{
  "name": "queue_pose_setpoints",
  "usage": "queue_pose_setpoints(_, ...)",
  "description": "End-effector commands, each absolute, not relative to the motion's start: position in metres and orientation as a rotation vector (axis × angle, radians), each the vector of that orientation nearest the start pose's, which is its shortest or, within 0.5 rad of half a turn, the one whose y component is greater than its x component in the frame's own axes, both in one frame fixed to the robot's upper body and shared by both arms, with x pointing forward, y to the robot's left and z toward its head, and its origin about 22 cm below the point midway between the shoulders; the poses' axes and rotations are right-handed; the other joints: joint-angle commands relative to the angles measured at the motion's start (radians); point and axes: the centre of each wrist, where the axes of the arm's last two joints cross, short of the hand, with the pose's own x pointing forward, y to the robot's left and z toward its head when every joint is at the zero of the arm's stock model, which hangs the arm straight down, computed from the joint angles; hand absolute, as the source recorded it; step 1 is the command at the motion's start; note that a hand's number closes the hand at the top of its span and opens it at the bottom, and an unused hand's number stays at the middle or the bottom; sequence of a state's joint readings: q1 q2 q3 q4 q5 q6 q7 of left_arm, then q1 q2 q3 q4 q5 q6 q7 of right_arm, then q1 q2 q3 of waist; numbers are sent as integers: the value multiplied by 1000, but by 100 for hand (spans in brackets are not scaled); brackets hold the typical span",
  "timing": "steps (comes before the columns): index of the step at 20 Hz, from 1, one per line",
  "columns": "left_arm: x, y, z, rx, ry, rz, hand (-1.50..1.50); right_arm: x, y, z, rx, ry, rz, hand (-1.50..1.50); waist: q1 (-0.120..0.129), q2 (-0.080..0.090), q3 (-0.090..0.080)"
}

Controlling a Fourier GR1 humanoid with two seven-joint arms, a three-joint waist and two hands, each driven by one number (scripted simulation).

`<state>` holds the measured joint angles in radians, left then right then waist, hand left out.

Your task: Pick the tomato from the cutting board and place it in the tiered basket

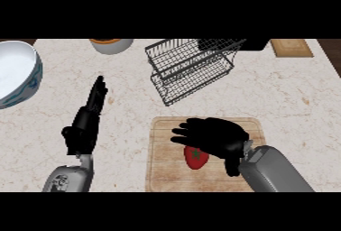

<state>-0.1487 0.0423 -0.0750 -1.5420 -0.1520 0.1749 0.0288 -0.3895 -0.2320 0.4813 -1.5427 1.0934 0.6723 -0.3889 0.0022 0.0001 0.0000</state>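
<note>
right hand point(214, 136): over tomato point(195, 157), fingers extended, grasp unclear | tomato: on board point(166, 176) | left hand point(86, 119): open, left of board | basket point(193, 65): beyond board

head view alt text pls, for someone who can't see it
The robot's right hand hangs over a red tomato lying on a wooden cutting board on a pale stone counter. Its left hand rests open at the left, and a black wire tiered basket stands just beyond the board.
</note>
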Motion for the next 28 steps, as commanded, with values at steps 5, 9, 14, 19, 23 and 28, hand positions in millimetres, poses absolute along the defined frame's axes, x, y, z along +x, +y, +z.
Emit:
queue_pose_setpoints(5,284,216,27,203,-1662,-123,0,286,-126,56,-49,-1403,2073,-150,-1,0,0)
queue_pose_setpoints(9,280,198,29,204,-1652,-100,0,284,-123,66,-25,-1433,2037,-150,-2,0,0)
queue_pose_setpoints(14,283,192,42,212,-1683,-101,0,289,-131,46,-61,-1504,1977,150,-2,0,0)
queue_pose_setpoints(19,279,205,32,189,-1663,-103,0,276,-113,33,-146,-1707,2021,150,-1,0,0)
queue_pose_setpoints(23,273,198,38,192,-1666,-109,0,270,-83,26,-411,-1504,2001,150,0,-3,0)
queue_pose_setpoints(28,275,203,36,199,-1658,-120,0,272,-74,25,-817,-1062,1945,150,-5,-8,-2)
